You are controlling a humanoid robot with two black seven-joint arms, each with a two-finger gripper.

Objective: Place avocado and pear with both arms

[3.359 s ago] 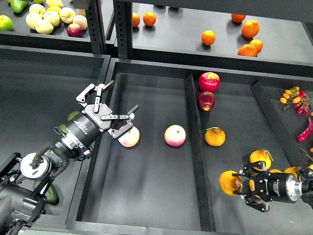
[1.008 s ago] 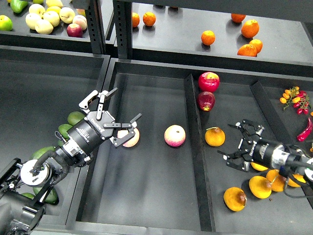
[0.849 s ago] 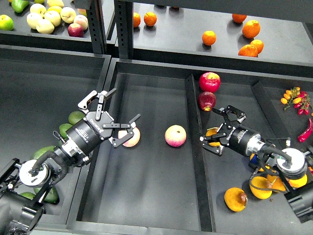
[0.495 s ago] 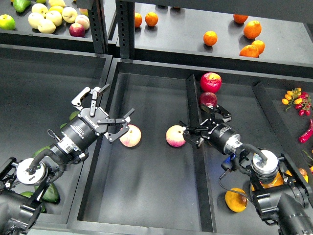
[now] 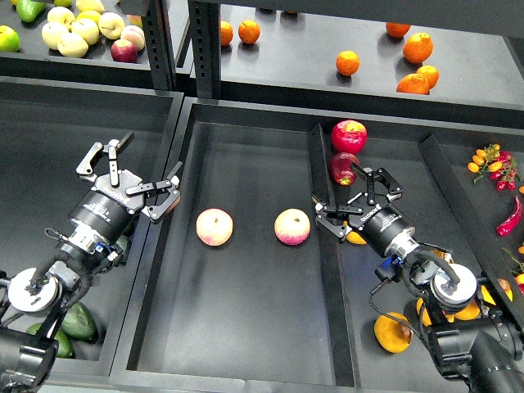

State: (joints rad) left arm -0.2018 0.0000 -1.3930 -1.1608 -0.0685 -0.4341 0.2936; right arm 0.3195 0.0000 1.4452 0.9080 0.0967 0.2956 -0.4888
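My left gripper [image 5: 135, 173] is open and empty, above the left tray's right wall. A dark green avocado [image 5: 79, 321] lies at the lower left, beside my left arm and well behind the gripper. My right gripper [image 5: 354, 200] is open and empty over the divider [image 5: 327, 270] between the middle and right trays. A yellow-orange pear [image 5: 391, 332] with a dark blotch lies at the front of the right tray, near my right arm. Another orange-yellow fruit [image 5: 355, 238] shows partly under the right gripper.
Two pink-yellow round fruits [image 5: 214, 227] [image 5: 292, 226] lie in the middle tray. Two red apples [image 5: 350, 135] [image 5: 343, 168] sit at the back of the right tray. Oranges [image 5: 417, 47] and pale apples [image 5: 74, 29] fill the back shelves. A red chili [image 5: 511, 216] lies at far right.
My left gripper has moved left, away from the pink-yellow fruit, to the left tray's wall. My right gripper has drawn back right from the other pink-yellow fruit to the divider.
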